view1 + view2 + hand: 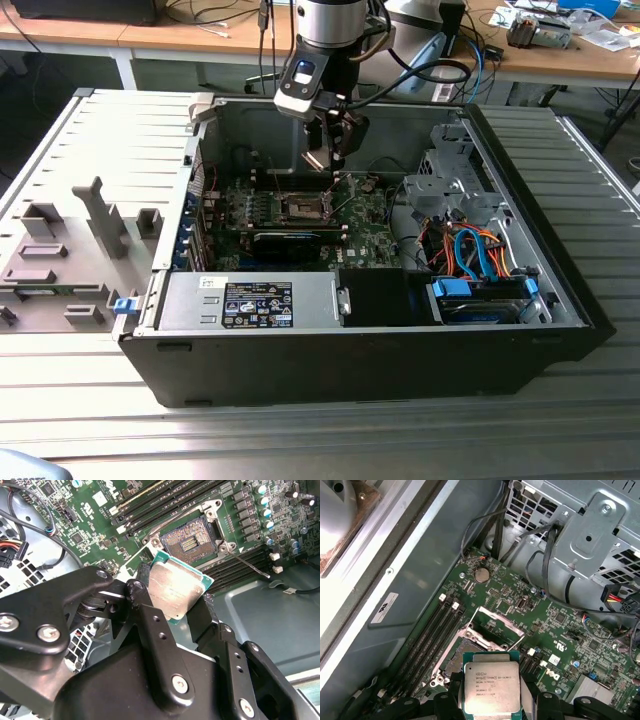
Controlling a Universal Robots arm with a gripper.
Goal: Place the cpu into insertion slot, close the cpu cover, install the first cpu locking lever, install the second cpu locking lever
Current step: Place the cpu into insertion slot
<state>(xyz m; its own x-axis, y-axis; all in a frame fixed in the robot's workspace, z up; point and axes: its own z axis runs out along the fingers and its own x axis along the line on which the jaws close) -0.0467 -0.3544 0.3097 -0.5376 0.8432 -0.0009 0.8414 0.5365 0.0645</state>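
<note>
Claw (172, 599) was clenched on the cpu (175, 586), pinching two opposite edges of the flat square chip. I saw it held over the insertion slot (192, 537), apart from it and tilted against the green motherboard (545, 630), its dull silver metal top towards both wrist views. The dark socket centre lay bare, with the thin silvery cpu cover (502, 621) raised

Exterior view overlooks case (350, 370); both wrist views closely share insertion slot (192, 535) (456, 656).
</note>
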